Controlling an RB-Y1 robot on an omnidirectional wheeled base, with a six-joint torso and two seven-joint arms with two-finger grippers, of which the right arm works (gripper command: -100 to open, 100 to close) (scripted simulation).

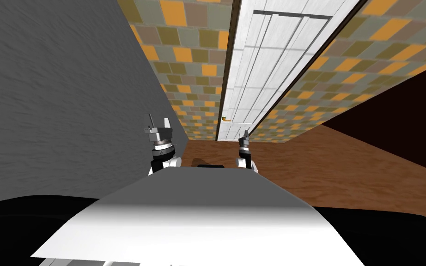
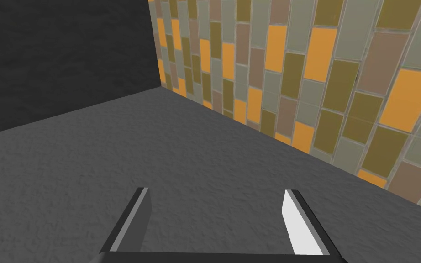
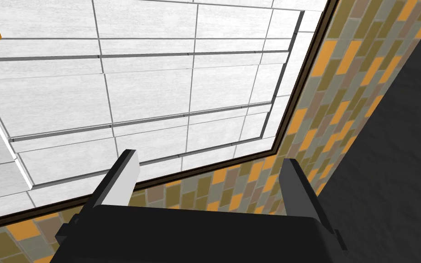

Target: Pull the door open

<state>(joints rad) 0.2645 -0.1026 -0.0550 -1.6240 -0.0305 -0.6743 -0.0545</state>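
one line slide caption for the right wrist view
Open right gripper faces a white panelled door in a dark frame, set in an orange, olive and grey tiled wall.

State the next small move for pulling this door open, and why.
Probably carry the right gripper forward and leftward to the handle. It stands open facing the door, but the handle lies off to its left, not yet between its fingers.

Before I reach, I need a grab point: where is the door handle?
Head view: the small orange handle sits at the white door's left edge, ahead-left of the right gripper.
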